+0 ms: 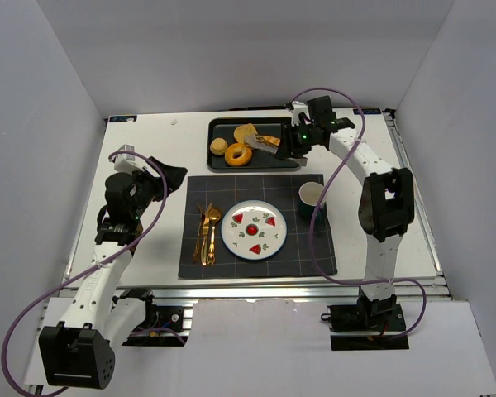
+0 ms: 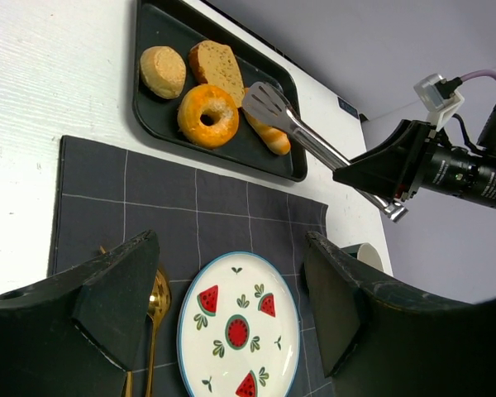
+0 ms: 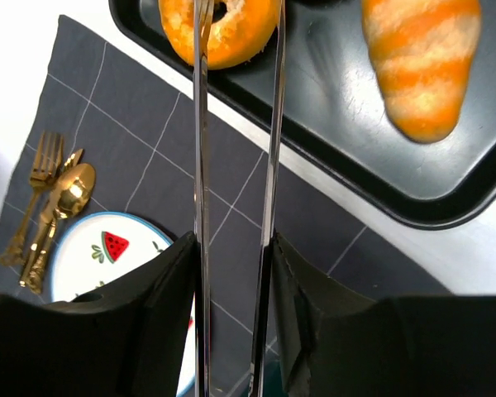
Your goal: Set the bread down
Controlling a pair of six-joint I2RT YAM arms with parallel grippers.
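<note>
Right gripper [image 3: 231, 302] clamped on a pair of long silver metal tongs [image 2: 314, 145], black fingers pressed against both tong arms, arms left a narrow gap apart. Tongs stretched out over the black rectangular tray [image 2: 161, 124] at the far side of the white table [image 1: 157, 132]. Tong head above the inner end of the long orange-and-cream striped bread roll [image 2: 270, 135], close to the tan bread slice [image 2: 217, 64]; contact impossible to tell, nothing visibly gripped between the tips.

Striped bread roll flat on the right half of the tray. Long axis diagonal: one rounded end toward the tray's near right rim and the placemat, the other toward the bread slice.

Same tray, further left: round pale bun [image 2: 163, 70] and orange glazed doughnut [image 2: 188, 124], the doughnut just beside the roll.

Left gripper [image 2: 231, 306] spread wide apart, empty, above the bare white table to the left of the dark grey checked placemat [image 1: 306, 248]. On the placemat: white round plate with watermelon pattern [image 1: 269, 240], gold fork and spoon [image 1: 207, 236] to its left, dark green mug [image 1: 311, 198] at the right edge.
</note>
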